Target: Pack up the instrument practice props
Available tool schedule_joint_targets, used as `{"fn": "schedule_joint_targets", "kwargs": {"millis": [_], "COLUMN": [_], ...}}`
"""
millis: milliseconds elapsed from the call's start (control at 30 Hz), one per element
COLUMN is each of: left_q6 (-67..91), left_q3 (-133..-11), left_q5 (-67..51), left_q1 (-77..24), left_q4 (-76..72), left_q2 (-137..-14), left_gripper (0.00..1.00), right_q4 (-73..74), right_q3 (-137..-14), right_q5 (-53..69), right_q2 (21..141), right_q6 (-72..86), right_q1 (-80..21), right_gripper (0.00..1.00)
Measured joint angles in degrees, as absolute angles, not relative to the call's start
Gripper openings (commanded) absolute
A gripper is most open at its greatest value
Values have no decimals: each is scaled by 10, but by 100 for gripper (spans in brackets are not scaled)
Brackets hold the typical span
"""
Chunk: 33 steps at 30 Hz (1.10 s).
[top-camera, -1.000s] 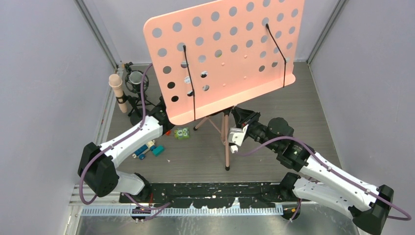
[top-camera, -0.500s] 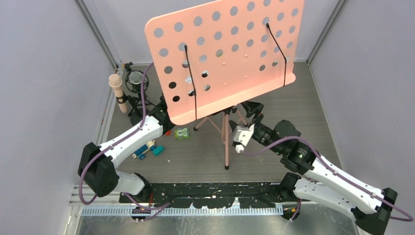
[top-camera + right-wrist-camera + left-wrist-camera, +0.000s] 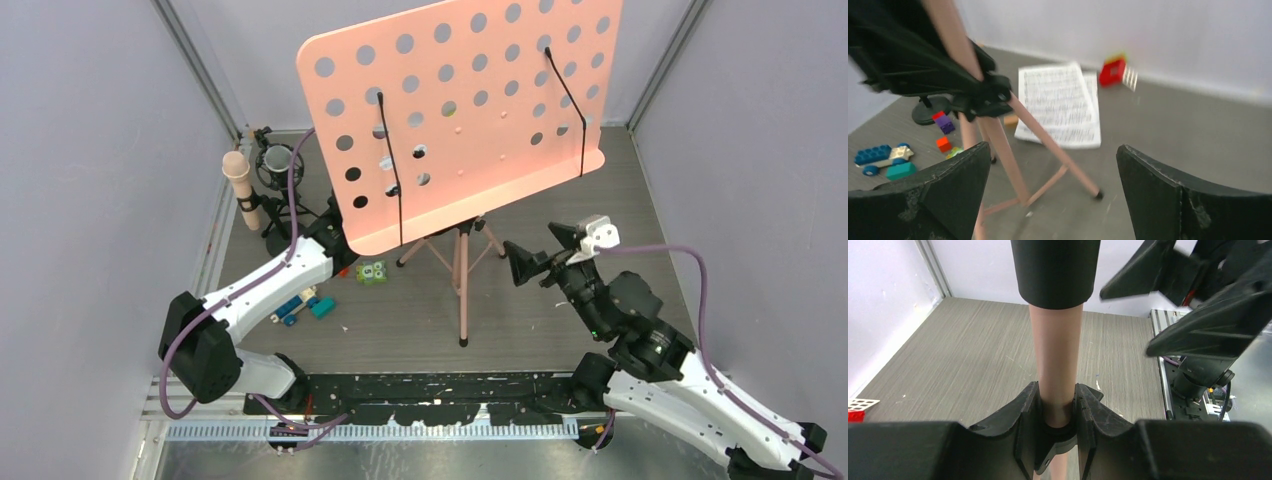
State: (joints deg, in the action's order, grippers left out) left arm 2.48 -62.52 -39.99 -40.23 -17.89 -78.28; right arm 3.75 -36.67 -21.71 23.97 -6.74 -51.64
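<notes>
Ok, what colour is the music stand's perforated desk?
The desk is salmon pink, dotted with round holes; top external view shows it best.

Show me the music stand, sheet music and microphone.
music stand (image 3: 496, 75), top external view, on its perforated desk.
sheet music (image 3: 1060, 100), right wrist view, on the top page.
microphone (image 3: 238, 178), top external view, on its body.

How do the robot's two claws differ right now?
The left gripper is clamped around the pink pole; the right gripper is spread wide and holds nothing. From above, the left gripper is hidden under the perforated desk, while the right gripper is in plain view beside it. Both are black two-finger claws.
</notes>
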Motion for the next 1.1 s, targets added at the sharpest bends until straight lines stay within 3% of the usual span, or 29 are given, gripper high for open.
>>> {"fn": "schedule_joint_targets", "kwargs": {"millis": [200, 567, 833, 1100], "left_q6": [20, 14, 12, 11], "left_q3": [-627, -627, -629, -632], "left_q5": [-388, -384, -384, -384], "left_q1": [-404, -404, -405, -405], "left_q4": [-168, -164, -159, -152], "left_q2": [-779, -777, -777, -777], "left_gripper": [0, 0, 0, 0], "right_q4": [163, -3, -73, -52], "right_q3": [-378, -249, -235, -288], "right_q5": [-314, -275, -247, -247], "right_q2": [304, 301, 329, 329], "right_q6": [268, 811, 933, 931], "right_q1": [-515, -503, -489, -470], "right_gripper": [97, 58, 59, 48]}}
